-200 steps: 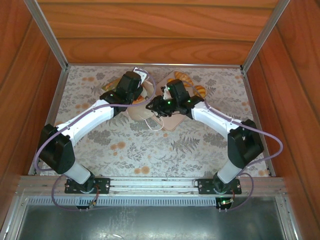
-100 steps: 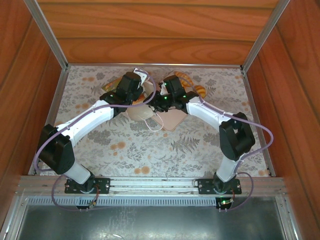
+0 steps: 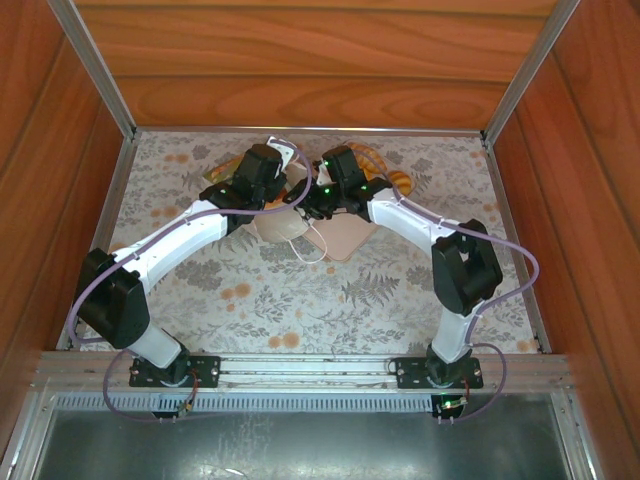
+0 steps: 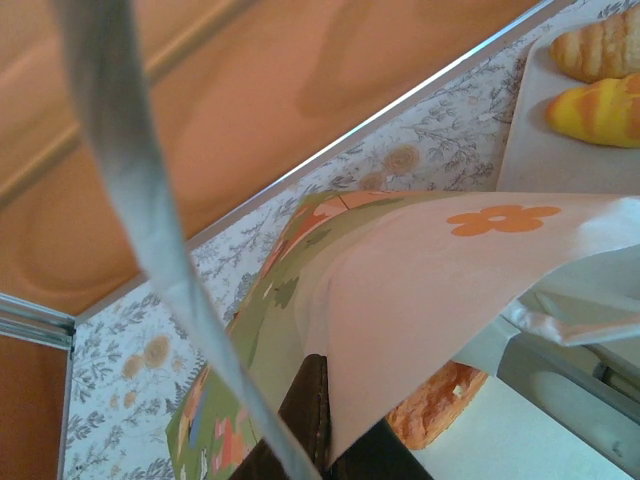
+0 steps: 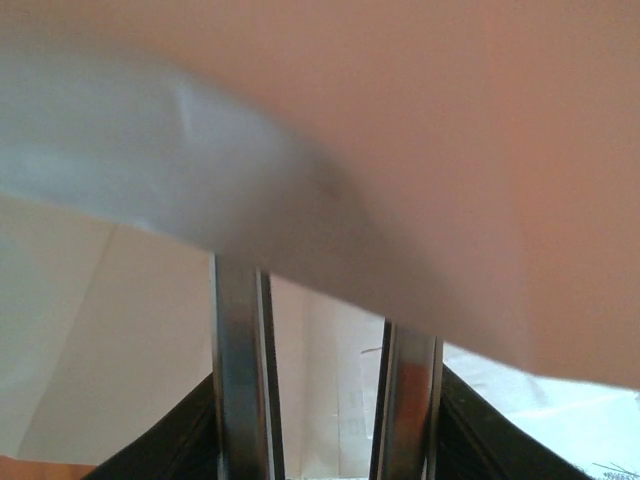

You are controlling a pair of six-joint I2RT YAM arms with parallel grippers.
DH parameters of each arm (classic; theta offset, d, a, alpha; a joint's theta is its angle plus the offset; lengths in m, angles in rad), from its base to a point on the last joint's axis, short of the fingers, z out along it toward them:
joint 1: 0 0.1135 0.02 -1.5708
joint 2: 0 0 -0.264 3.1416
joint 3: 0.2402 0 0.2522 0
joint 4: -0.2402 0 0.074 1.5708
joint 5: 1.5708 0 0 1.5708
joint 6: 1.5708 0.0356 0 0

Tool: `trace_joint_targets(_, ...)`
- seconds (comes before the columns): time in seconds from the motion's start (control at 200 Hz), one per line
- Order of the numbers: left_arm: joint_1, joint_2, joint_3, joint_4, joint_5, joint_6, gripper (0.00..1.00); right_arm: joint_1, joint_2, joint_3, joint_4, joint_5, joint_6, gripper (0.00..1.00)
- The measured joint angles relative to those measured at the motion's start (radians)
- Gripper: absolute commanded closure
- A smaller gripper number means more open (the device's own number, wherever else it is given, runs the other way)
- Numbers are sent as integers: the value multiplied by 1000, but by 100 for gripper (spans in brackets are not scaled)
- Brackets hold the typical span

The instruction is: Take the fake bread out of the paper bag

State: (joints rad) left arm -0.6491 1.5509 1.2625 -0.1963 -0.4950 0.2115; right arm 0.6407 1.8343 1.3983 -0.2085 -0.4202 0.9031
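The paper bag (image 3: 283, 226) lies on its side at the back middle of the table, its mouth facing right. My left gripper (image 4: 338, 425) is shut on the bag's upper edge (image 4: 430, 270), holding it lifted, and a white cord handle (image 4: 150, 230) crosses that view. One orange piece of fake bread (image 4: 436, 406) lies under the raised paper, inside the bag. My right gripper (image 5: 320, 380) is pushed into the bag's mouth with its metal fingers (image 5: 238, 370) apart and nothing between them. Their tips are covered by a paper flap (image 5: 330, 150). Two golden pastries (image 4: 600, 52) (image 4: 598, 110) rest outside the bag.
A flat pink tray (image 3: 347, 243) lies under and to the right of the bag, with pastries at its far end (image 3: 399, 181). The wooden back wall and its metal rail (image 4: 400, 100) run close behind the bag. Floral tabletop stretches in front of both arms.
My right arm has swung left and forward, bringing its gripper from over the tray into the bag's mouth. The left arm and the bag have stayed put.
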Motion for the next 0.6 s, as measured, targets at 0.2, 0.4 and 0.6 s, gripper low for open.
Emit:
trace_joint_targets(0.2,0,0,0,0,3,-3,100,0,21,18,-1,0,0,55)
trace_joint_targets(0.4,0,0,0,0,3,-3,100,-1,52,47,-18,0,-1,55)
trace_joint_targets(0.6,0,0,0,-1,2,-3,100,-1,73,88,-32,-1,-2,55)
